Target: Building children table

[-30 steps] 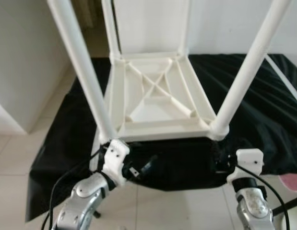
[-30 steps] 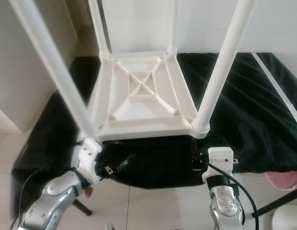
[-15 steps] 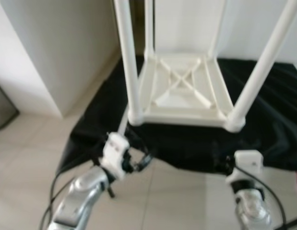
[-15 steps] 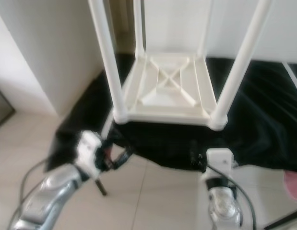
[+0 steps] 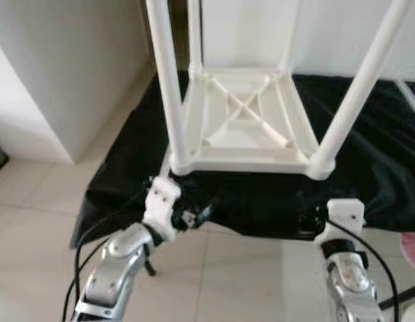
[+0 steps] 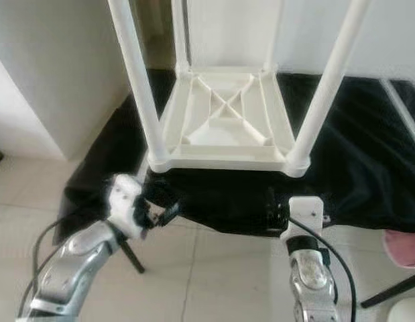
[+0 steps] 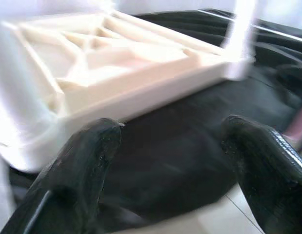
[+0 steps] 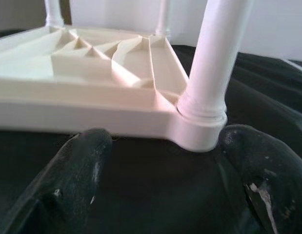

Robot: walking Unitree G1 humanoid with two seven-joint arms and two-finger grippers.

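A white plastic children's table (image 5: 244,121) lies upside down on a surface draped in black cloth (image 5: 368,174), its ribbed underside facing up with an X-shaped brace in the middle. Four round white legs stand up from its corners — the near left leg (image 5: 163,80) and the near right leg (image 5: 358,87) rise out of the top of the head views, and the two far legs stand by the white wall behind.

Both arms reach forward just below the table's near edge. The left gripper (image 7: 165,161) sits at the cloth's near edge under the near left corner, its two black fingers (image 7: 87,161) spread apart with nothing between them but dark cloth; the table's edge lies just beyond the tips. The right gripper (image 8: 160,170) hovers below the near right corner, its fingers (image 8: 253,170) likewise apart and empty — the socket of the near right leg stands just past them, close to one fingertip, though I cannot tell whether it touches.

The floor (image 5: 46,201) is pale tile. A pink object (image 6: 403,247) lies at the far right, partly under the cloth.
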